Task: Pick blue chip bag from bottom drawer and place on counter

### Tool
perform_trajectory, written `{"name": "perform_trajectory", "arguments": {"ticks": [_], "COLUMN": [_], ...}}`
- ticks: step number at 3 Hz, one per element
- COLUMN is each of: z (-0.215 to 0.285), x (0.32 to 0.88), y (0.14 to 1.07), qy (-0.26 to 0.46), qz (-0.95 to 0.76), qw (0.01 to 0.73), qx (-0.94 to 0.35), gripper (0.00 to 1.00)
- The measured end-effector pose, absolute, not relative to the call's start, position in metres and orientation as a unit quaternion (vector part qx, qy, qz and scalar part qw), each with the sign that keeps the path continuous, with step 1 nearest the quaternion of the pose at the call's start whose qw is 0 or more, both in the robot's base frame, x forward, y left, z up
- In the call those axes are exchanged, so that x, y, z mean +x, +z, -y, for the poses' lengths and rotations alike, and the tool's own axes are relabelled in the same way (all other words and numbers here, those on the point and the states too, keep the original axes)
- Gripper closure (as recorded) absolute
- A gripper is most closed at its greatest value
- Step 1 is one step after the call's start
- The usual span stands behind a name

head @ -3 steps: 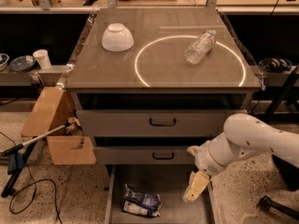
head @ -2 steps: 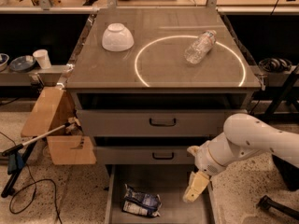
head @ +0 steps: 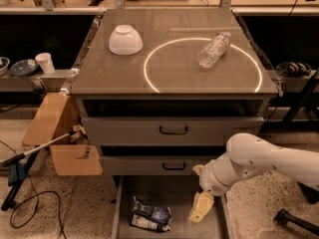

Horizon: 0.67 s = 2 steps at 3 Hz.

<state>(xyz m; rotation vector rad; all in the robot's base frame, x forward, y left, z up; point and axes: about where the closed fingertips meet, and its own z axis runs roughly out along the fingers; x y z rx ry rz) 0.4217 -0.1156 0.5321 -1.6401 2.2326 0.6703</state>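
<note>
Shifted slightly down: gripper [head: 201, 209] hovers over bottom drawer [head: 169, 193], right of blue chip bag [head: 151, 216].
Open or closed: open. Bag likely light, soft, slippery; pinch a raised fold.

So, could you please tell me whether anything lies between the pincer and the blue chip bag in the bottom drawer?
Nothing visible does. The pincer hangs over the open bottom drawer, beside the blue chip bag and nearer the picture's right edge. Only bare drawer floor shows between them.

Cream gripper [head: 198, 213] over grey drawer [head: 167, 195], blue-white bag [head: 151, 216]
</note>
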Motion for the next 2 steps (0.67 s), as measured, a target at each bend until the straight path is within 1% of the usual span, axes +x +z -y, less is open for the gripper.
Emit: {"name": "perform_trajectory", "arguments": {"ticks": [1, 2], "z": [0.104, 0.104], "x": [0.4177, 0.4177], "y": [0.5033, 0.5033], "qy": [0.246, 0.246], "qz": [-0.774, -0.774], "qw": [0.125, 0.125], "qx": [-0.57, -0.57], "gripper": [0.0, 0.0]}}
